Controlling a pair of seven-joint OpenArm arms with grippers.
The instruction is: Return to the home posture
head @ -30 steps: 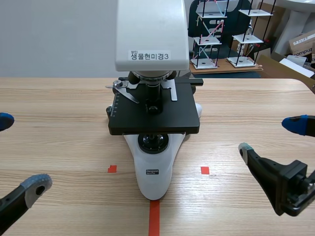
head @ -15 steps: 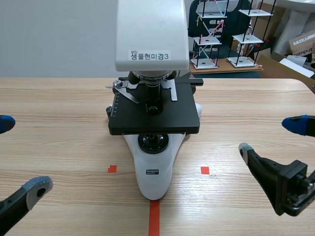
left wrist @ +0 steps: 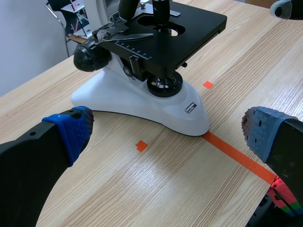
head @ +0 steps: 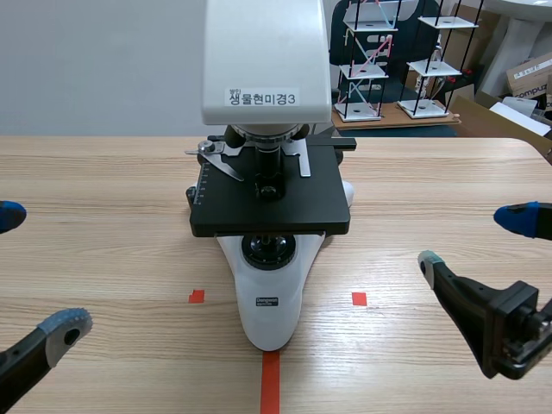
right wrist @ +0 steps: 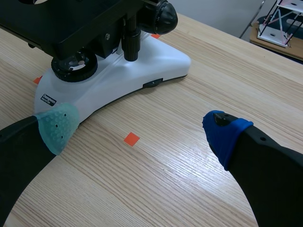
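Left hand (head: 36, 270), right hand (head: 473, 240): fingers apart, empty, low either side of microscope (head: 276, 205), clear of it; consider your homing near-complete.

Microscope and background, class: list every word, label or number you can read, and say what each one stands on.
"생물현미경3": white label on the microscope head.
"compu", cut off: cardboard box at the back.
Small black label on the base: too small to read.
Stage scale numbers: too small to read.

Pale wood table (head: 103, 172), plain grey wall (head: 95, 60), cardboard box (head: 528, 79) (far right)
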